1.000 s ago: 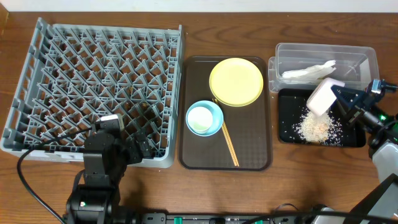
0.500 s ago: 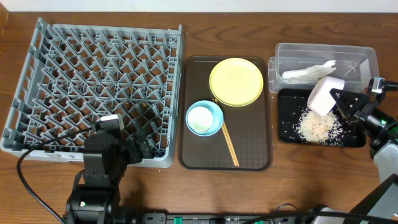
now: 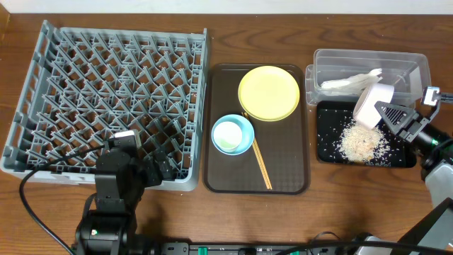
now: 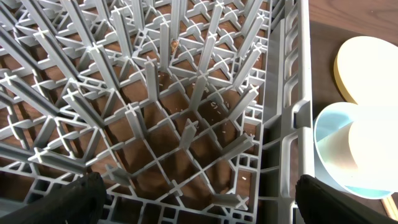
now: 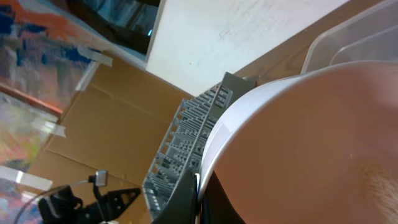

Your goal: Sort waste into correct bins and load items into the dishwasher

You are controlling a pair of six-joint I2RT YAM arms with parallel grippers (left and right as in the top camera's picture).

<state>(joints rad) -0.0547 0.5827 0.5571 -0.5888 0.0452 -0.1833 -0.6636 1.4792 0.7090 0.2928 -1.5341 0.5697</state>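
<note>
Tilted white bowl [image 3: 371, 105] above rice scraps [image 3: 359, 144] in shallow black tray [image 3: 326, 154]

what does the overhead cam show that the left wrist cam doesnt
Only overhead: the right hand gripping a tilted white bowl, the black tray holding rice scraps, and the clear tub. Only left wrist: small specks down among the pegs. Both: the grey rack, yellow plate and blue bowl.

right end effector [image 3: 387, 112] clamped, left end effector [image 3: 161, 168] spread wide
</note>
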